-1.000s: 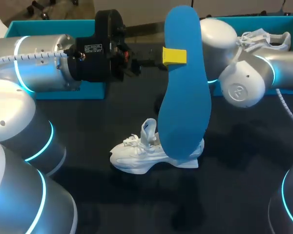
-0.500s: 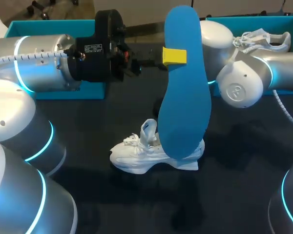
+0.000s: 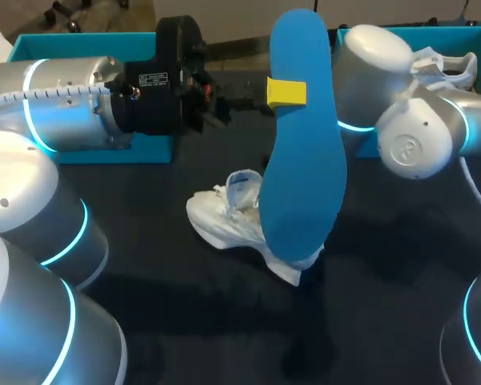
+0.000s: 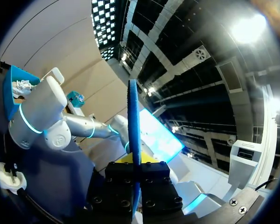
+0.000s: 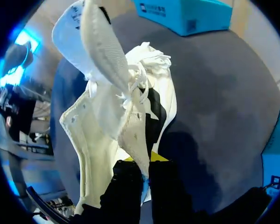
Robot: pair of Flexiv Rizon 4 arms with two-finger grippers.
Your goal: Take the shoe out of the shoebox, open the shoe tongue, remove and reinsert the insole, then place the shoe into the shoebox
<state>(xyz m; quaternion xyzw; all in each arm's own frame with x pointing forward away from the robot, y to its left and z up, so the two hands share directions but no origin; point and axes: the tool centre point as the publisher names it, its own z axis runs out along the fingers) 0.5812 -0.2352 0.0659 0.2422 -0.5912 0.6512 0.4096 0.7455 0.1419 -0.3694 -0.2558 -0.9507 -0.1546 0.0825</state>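
**Q:** Left side first. What is in the grip?

**A:** Your left gripper (image 3: 287, 92) is clamped on the blue insole (image 3: 305, 160). The fingers are nearly together, with only the insole's thickness between them. Its wrist view shows the insole edge-on, rising straight out from between the fingers. In the head view the insole stands upright above the table (image 3: 144, 241), broad end down. The grip is on its upper part.

**Q:** Right side?

**A:** Your right gripper (image 5: 144, 169) is closed on the white shoe (image 5: 130, 116), pinching a thin edge of the collar. In the head view the gripper is hidden behind the insole. Only the right arm (image 3: 409, 136) shows, coming in from the right.

**Q:** Where does the shoe sit?

**A:** It is out of the box, over the middle of the table. The toe points toward your left arm's side, and the heel end is hidden behind the insole's lower end. The shoe is tilted. I cannot tell whether its sole touches the table. The tongue (image 3: 242, 188) stands up, pulled open, and the laces are loose.

**Q:** Anything else to log?

**A:** The teal shoebox (image 3: 465, 34) at the far right holds a second shoe (image 3: 445, 64), also white. Another teal box (image 3: 80, 46) sits at the far left, behind your left arm.
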